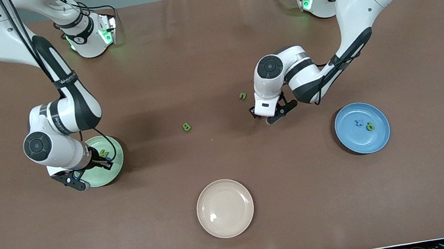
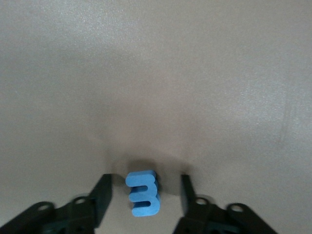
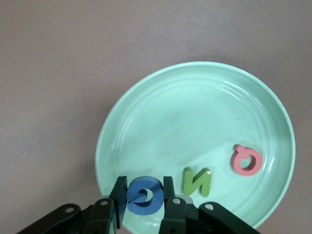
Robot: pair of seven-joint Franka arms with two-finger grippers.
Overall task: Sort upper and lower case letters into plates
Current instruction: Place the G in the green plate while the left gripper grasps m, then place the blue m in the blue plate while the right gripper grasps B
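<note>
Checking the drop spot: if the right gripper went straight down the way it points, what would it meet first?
Probably the mint green plate under the right gripper, which holds a blue letter; height is unclear.

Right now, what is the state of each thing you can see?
Left claw: low on the table, fingers either side of the blue letter, not yet touching.
Right claw: shut on blue letter Q, over the mint plate.
Mint plate: holds green N, red Q.
Blue plate: holds two letters.
Beige plate: empty.
</note>
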